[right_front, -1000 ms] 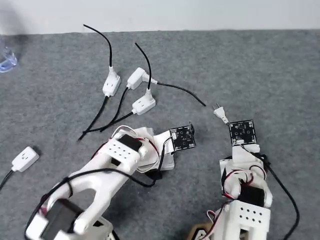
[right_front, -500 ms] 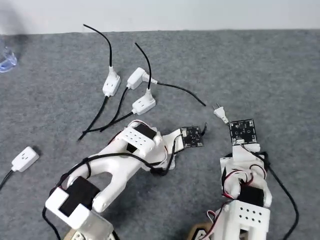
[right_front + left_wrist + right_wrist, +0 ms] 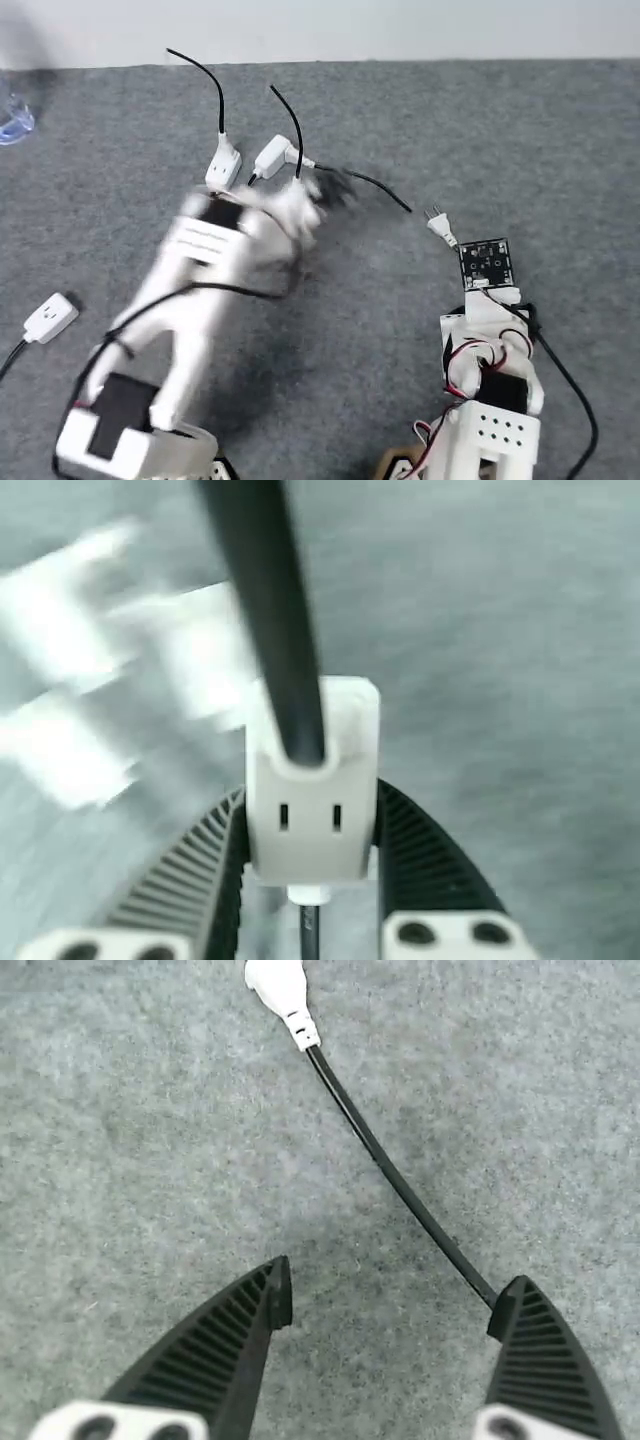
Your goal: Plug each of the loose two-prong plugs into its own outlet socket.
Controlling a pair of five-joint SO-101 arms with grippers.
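A white outlet socket (image 3: pixel 310 830) with two slots sits between my left gripper's (image 3: pixel 310 805) ribbed fingers, which press on both its sides. A black cord (image 3: pixel 270 610) runs across in front of it. In the high view the left arm (image 3: pixel 200 260) stretches to the socket cluster and its gripper (image 3: pixel 322 190) covers the near socket. A loose white two-prong plug (image 3: pixel 440 225) lies on the carpet just ahead of the right arm (image 3: pixel 487 340). My right gripper (image 3: pixel 398 1282) hangs open over the carpet; the plug (image 3: pixel 278 988) lies beyond it and its black cord (image 3: pixel 400 1185) trails back between the fingers.
Two more white sockets (image 3: pixel 222 165) (image 3: pixel 272 155) with black cords lie at the back centre. Another socket (image 3: pixel 50 317) rests at the far left. A clear plastic item (image 3: pixel 12 118) sits at the back left edge. Grey carpet (image 3: pixel 540 150) covers the table up to the back wall.
The left arm has swung from the middle of the table back and to the left, onto the near socket of the cluster. The right arm has stayed still.
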